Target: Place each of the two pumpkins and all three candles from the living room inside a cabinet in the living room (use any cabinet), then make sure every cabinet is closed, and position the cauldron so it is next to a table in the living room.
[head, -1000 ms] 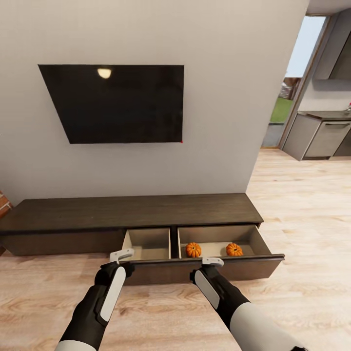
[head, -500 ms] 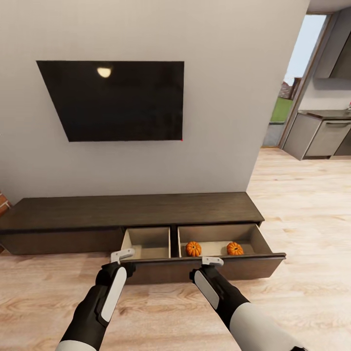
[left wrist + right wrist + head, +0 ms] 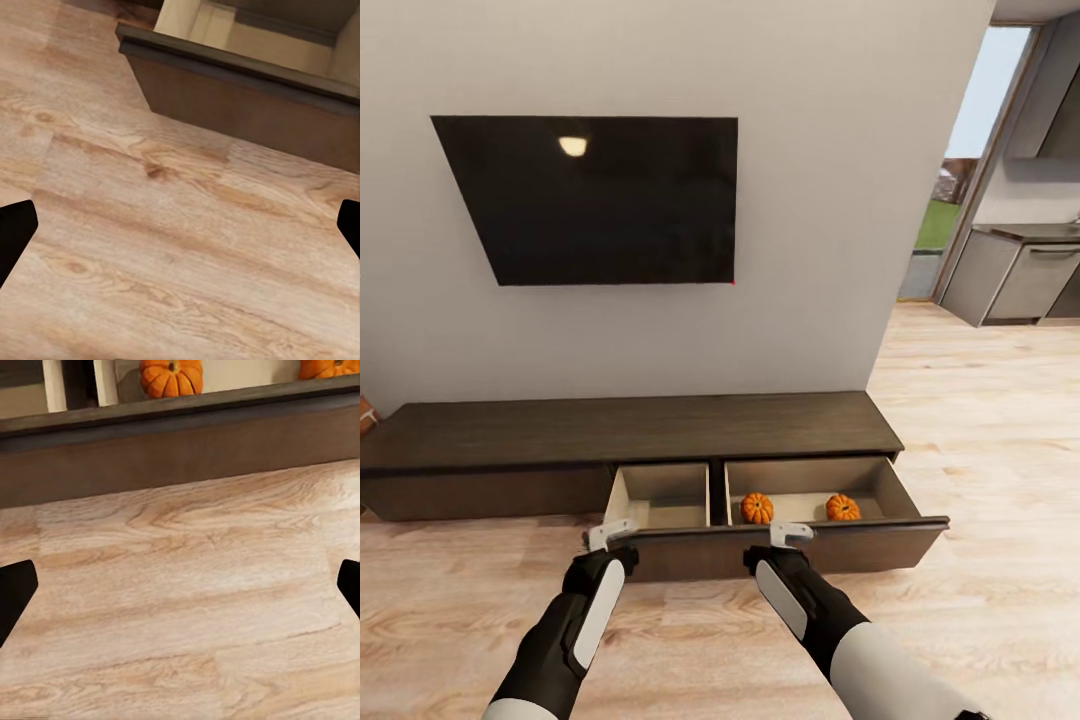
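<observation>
The cabinet (image 3: pixel 640 430) is a long low dark brown unit along the wall, with one wide drawer (image 3: pixel 830 548) pulled out. Two orange pumpkins lie in the drawer's right compartment, one (image 3: pixel 757 508) near the divider and one (image 3: pixel 842 507) further right. The left compartment (image 3: pixel 660 500) is bare pale wood. My left gripper (image 3: pixel 610 533) and right gripper (image 3: pixel 792 532) hover just in front of the drawer's front panel. Both are open and hold nothing. In the right wrist view the pumpkins (image 3: pixel 171 376) (image 3: pixel 330 367) sit behind the drawer front (image 3: pixel 195 450). The left wrist view has the drawer corner (image 3: pixel 247 105) over wooden floor.
A black TV (image 3: pixel 595 200) hangs on the grey wall above the cabinet. Light wooden floor (image 3: pixel 1000 430) stretches to the right towards a doorway (image 3: pixel 960 170) and grey kitchen cupboards (image 3: pixel 1020 280).
The whole view has shifted slightly, with the TV and cabinet a little higher in frame. The left gripper sits a touch lower and the right one a touch further left. The pumpkins have not moved.
</observation>
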Motion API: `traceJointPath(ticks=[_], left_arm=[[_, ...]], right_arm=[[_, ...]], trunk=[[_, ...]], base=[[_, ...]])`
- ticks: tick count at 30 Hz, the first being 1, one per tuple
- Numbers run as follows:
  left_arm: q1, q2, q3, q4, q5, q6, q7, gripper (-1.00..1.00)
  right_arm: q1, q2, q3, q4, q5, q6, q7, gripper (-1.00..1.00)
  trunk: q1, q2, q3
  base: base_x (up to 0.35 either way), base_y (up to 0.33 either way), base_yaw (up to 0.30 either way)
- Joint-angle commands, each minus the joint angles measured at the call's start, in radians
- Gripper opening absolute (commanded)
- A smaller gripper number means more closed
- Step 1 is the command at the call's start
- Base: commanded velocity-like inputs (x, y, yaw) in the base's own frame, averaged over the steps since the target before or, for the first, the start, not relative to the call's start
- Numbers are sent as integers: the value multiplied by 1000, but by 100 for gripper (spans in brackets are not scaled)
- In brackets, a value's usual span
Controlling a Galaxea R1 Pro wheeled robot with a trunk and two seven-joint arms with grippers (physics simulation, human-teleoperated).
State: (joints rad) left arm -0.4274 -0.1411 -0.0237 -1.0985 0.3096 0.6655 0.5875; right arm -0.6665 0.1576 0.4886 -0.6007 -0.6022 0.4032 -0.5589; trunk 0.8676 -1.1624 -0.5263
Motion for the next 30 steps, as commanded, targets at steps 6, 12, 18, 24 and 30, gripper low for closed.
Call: traceJointPath(ticks=[6,12,18,24,30], left_arm=[[1,2,-1,30,-1,-56,0,100],[1,6,-2,39,-1,-94,0,100],[1,10,-4,78,-4,-151,0,100],[1,12,-39,109,-4,-219,-10,100],[1,20,-47,116,-5,-243,-38,100]], right_arm=[[0,1,6,0,1,-1,14,100],[0,0,13,0,1,-5,16,100],[1,-3,20,1,1,-33,32,100],[0,-11,23,4,2,-45,82,100],[1,-12,24,4,2,-84,109,100]], trunk=[[23,-42,-19],[46,-84,-38],[69,-126,-56],[92,-168,-75],[115,-210,-94]], base=[[0,0,0],[0,0,0],[0,0,0],[0,0,0],[0,0,0]])
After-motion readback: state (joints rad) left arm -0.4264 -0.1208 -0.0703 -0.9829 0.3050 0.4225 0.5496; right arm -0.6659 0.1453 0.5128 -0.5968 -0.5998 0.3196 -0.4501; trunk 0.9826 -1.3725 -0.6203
